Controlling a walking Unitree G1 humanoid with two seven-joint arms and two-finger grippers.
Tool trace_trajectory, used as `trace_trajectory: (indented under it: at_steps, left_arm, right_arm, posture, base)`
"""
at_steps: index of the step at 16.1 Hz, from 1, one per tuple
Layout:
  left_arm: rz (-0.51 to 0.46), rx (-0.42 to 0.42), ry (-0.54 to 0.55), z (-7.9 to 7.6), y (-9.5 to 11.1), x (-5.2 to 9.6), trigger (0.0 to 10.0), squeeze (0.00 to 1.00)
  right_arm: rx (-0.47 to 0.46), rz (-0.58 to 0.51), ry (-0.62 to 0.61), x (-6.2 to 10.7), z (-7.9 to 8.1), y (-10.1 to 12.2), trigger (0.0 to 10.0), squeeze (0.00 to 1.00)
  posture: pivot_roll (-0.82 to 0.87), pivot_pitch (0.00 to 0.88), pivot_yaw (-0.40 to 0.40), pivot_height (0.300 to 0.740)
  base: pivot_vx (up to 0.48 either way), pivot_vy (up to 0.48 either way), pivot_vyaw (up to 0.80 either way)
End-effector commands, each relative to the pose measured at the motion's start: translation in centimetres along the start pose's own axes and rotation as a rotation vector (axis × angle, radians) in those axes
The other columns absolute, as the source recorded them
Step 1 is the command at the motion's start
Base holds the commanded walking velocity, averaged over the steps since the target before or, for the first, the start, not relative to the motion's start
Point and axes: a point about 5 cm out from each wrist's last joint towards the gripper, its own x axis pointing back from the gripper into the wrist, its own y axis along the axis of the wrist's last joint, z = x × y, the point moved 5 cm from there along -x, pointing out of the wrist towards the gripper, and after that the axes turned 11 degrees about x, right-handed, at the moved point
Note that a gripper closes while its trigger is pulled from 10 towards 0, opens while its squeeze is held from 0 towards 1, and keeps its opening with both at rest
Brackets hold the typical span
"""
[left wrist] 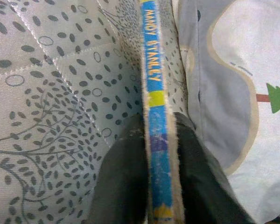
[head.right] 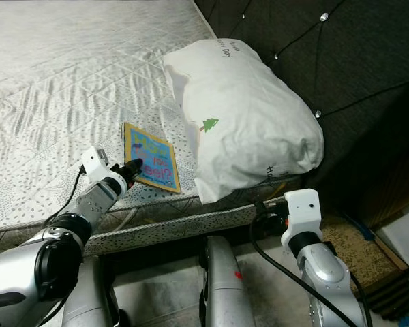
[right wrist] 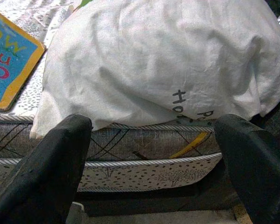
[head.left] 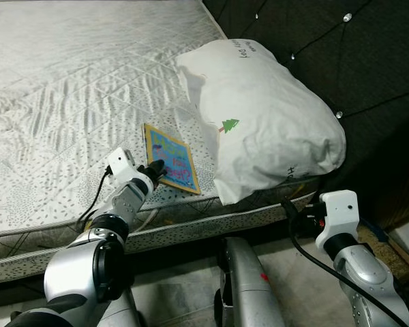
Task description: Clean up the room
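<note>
two thin edges are all i have to hold onto, and that is where the trouble could start.

from my left eye, the book [head.left: 171, 159] is held tilted on the mattress [head.left: 61, 88], near its front edge, just beside the white pillow [head.left: 259, 116] that leans against the dark headboard [head.left: 347, 61]. my left gripper [head.left: 155, 169] reaches over the mattress edge and meets the book's near corner. my right gripper [head.left: 305, 215] hangs low beside the bed, below the pillow's corner.

from my right eye the layout matches: the book sits with its long side close to the pillow, and my left arm comes at it from below the bed's edge.

from my left wrist, my two black fingers [left wrist: 123, 182] are clenched on the book, one on each side of its blue spine, with the pillow cloth just beside. i judge the grasp shallow: i seem to hold only the corner, so the book could pivot or slide out once lifted. the worn, fuzzy edges may give little bite. if i pull toward the pillow, the book could snag the pillowcase and drag it.

from my right wrist, my right fingers [right wrist: 46, 163] stand wide apart, released and holding nothing, aimed at the pillow and the mattress side. a yellow strip [right wrist: 189, 145] pokes out under the pillow at the mattress edge; i cannot tell what it is. if that arm swings up carelessly, it could bump the pillow onto the book.
</note>
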Motion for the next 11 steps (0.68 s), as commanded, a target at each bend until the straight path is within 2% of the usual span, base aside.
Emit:
trace_trajectory:
  at_steps: [1,5,8,11]
  left_arm:
    - [0.034,-0.049,0.033,0.5,-0.4,0.1,10.0,1.0]
    - [0.058,-0.098,0.082,1.5,-0.4,0.3,10.0,1.0]
    - [0.032,-0.127,0.1,1.8,0.7,0.4,10.0,1.0]
    - [0.025,-0.201,0.137,2.8,2.2,0.8,10.0,1.0]
  right_arm:
    - [0.013,-0.009,-0.017,0.0,-0.6,0.5,10.0,0.0]
    - [0.021,-0.018,-0.017,-0.3,-0.8,0.9,10.0,0.0]
    - [0.026,-0.023,-0.021,-0.5,-1.0,1.0,10.0,0.0]
    - [0.026,-0.031,-0.021,-0.8,-0.8,1.2,10.0,0.0]
  posture:
    - [-0.27,0.059,-0.085,0.554]
    - [-0.28,0.051,-0.089,0.554]
    - [-0.28,0.045,-0.087,0.554]
    - [-0.28,0.04,-0.083,0.554]
  base:
    - [0.0,0.0,0.0]
    - [0.0,0.0,0.0]
    - [0.0,0.0,0.0]
    - [0.0,0.0,0.0]
